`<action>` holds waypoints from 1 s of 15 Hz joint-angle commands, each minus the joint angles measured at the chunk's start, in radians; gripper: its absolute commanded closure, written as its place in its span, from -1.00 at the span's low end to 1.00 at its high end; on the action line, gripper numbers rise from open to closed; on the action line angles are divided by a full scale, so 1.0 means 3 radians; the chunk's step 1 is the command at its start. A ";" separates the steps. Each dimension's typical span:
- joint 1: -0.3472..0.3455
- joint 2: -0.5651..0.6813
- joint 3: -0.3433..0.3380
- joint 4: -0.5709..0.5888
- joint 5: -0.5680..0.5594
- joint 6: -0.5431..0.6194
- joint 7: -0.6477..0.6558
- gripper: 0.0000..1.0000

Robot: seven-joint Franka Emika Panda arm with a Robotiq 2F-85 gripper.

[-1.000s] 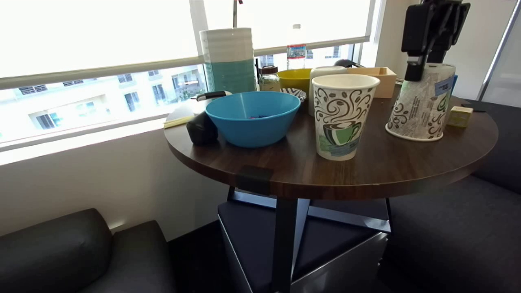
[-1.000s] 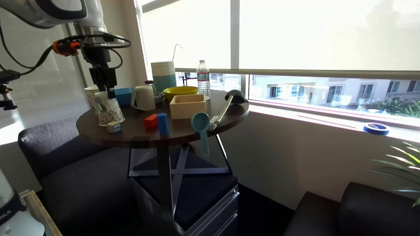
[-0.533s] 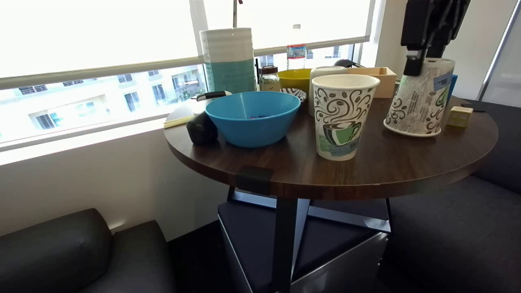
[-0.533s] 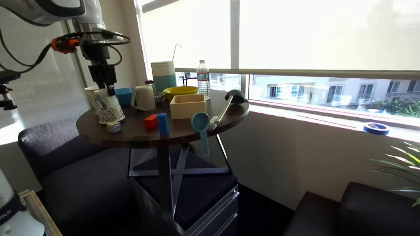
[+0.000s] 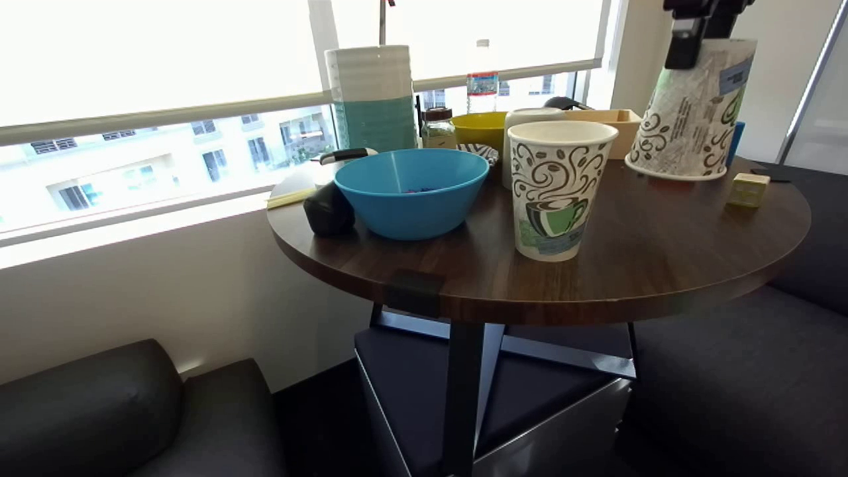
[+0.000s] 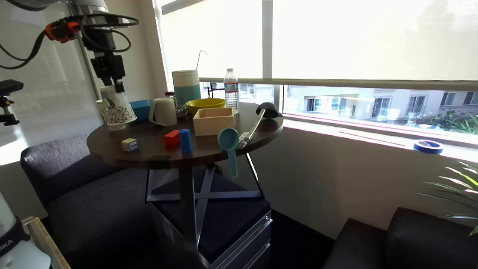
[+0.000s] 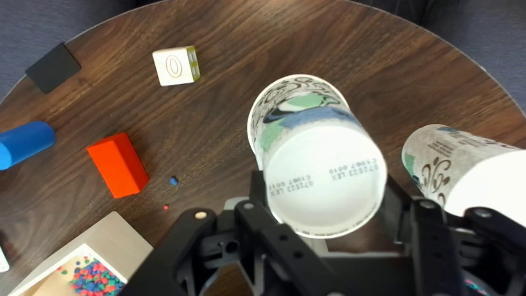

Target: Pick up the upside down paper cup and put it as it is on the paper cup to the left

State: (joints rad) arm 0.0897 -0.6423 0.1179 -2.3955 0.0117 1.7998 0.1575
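The upside down paper cup (image 5: 692, 119) hangs above the table, narrow base up. It also shows in an exterior view (image 6: 118, 110) and in the wrist view (image 7: 324, 164), its printed white base facing the camera. My gripper (image 7: 326, 187) is shut on it near the base, one finger on each side. The gripper also shows in both exterior views (image 5: 701, 45) (image 6: 113, 85). The paper cup to the left (image 5: 560, 192) stands upright on the table, apart from the held cup. In the wrist view (image 7: 444, 160) it is right of the gripper. In an exterior view the held cup mostly hides it.
On the round table (image 5: 636, 265) are a blue bowl (image 5: 414, 199) beside the upright cup, a white mug (image 6: 164, 112), a wooden box (image 6: 213, 125), a red block (image 7: 118, 165), a blue cylinder (image 7: 26, 142), a small number block (image 7: 176, 65) and a tall water bottle (image 6: 231, 91).
The gripper has risen with the upside down cup in it. The cup's rim has gone from table level to above the table. The upright cup has not moved.
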 commanded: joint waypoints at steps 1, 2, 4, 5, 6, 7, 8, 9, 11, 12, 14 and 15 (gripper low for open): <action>0.0052 0.0074 0.0109 0.0347 -0.0026 -0.0236 -0.0072 0.20; 0.0063 0.0099 0.0139 0.0438 -0.0037 -0.0267 -0.0079 0.20; 0.0082 0.0168 0.0187 0.0614 -0.0051 -0.0311 -0.0116 0.20; 0.0095 0.0209 0.0206 0.0699 -0.0048 -0.0310 -0.0132 0.20; 0.0105 0.0243 0.0219 0.0761 -0.0046 -0.0300 -0.0157 0.20; 0.0123 0.0287 0.0232 0.0818 -0.0030 -0.0284 -0.0187 0.20; 0.0142 0.0333 0.0246 0.0879 -0.0019 -0.0284 -0.0219 0.20; 0.0171 0.0389 0.0258 0.0943 -0.0003 -0.0286 -0.0254 0.20; 0.0231 0.0486 0.0280 0.1053 0.0013 -0.0303 -0.0318 0.20; 0.0257 0.0539 0.0291 0.1109 0.0014 -0.0316 -0.0351 0.20; 0.0320 0.0637 0.0309 0.1223 0.0040 -0.0356 -0.0413 0.20; 0.0343 0.0684 0.0322 0.1263 0.0036 -0.0372 -0.0435 0.20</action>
State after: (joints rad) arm 0.1721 -0.4975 0.2062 -2.0940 0.0109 1.7359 0.0582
